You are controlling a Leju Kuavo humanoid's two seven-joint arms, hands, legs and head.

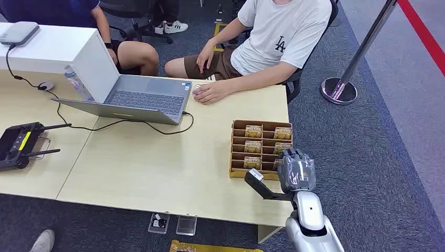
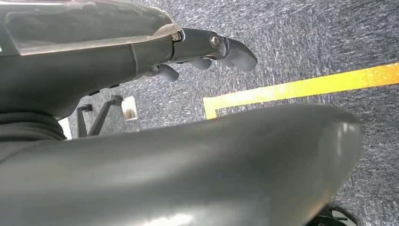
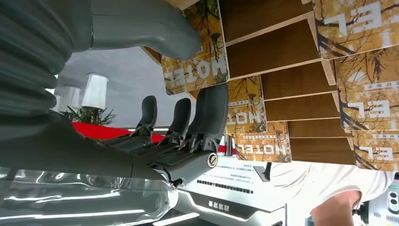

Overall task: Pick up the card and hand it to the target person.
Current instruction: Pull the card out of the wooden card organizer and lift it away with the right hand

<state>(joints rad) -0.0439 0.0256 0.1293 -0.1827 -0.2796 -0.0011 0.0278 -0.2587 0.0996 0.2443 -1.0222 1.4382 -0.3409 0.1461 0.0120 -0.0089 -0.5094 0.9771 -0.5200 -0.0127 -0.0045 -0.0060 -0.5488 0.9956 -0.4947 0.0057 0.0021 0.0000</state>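
A wooden card holder [image 1: 261,149] stands near the table's right front edge, with yellow HOTEL cards [image 1: 254,147] in its slots. My right hand [image 1: 296,169] hovers over the holder's front right corner. In the right wrist view its thumb [image 3: 141,26] and dark fingers [image 3: 211,110] are spread apart on either side of the nearest card [image 3: 195,70], which stands in its slot. My left hand [image 2: 207,49] hangs beside my body over the carpet and holds nothing. A person in a white T-shirt [image 1: 283,37] sits across the table, one hand [image 1: 210,92] resting on it.
An open laptop [image 1: 131,94] sits at the far middle of the table [image 1: 157,168], a black controller [image 1: 18,144] at the left. A second seated person [image 1: 131,52] is behind the laptop. A stanchion base [image 1: 339,90] stands on the carpet to the right.
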